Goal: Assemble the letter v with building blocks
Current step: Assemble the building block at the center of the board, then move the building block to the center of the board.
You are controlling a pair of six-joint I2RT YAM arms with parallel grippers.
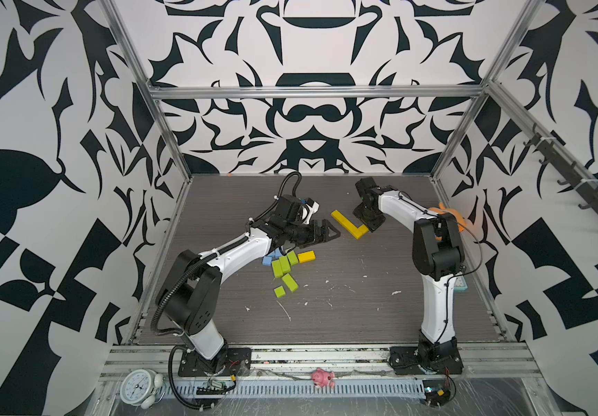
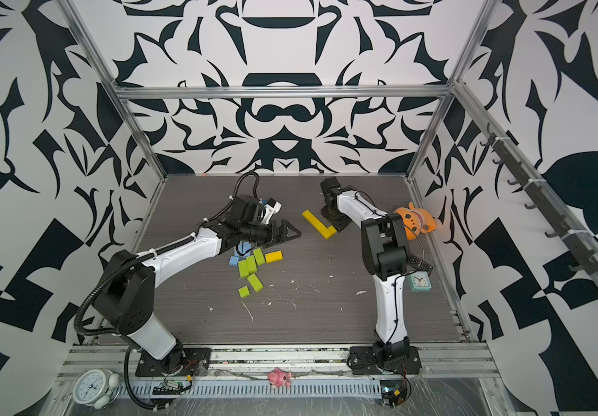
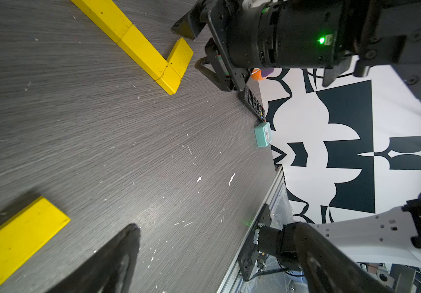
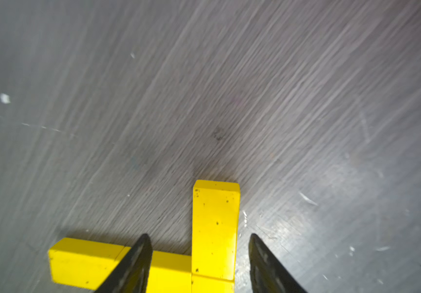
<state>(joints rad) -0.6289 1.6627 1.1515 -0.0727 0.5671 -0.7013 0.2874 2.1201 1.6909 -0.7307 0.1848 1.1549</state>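
Several yellow building blocks [image 1: 347, 223] lie on the table in an angled shape: a long arm and a short arm [image 4: 214, 223] meeting at a corner. My right gripper [image 4: 199, 237] is open and straddles the short arm, with a gap on each side of it; in a top view it sits at the shape's right end [image 1: 369, 226]. My left gripper [image 1: 331, 233] is wide open and empty, hovering left of the shape. Below it lies a pile of lime green blocks [image 1: 283, 265], light blue blocks [image 1: 268, 260] and one loose yellow block [image 1: 306, 256], the last also seen in the left wrist view [image 3: 19, 236].
An orange plush toy [image 2: 414, 221], a black remote [image 2: 420, 264] and a small teal clock [image 2: 420, 281] sit along the right wall behind the right arm. A white alarm clock [image 1: 139, 387] and a pink toy [image 1: 322, 377] lie on the front rail.
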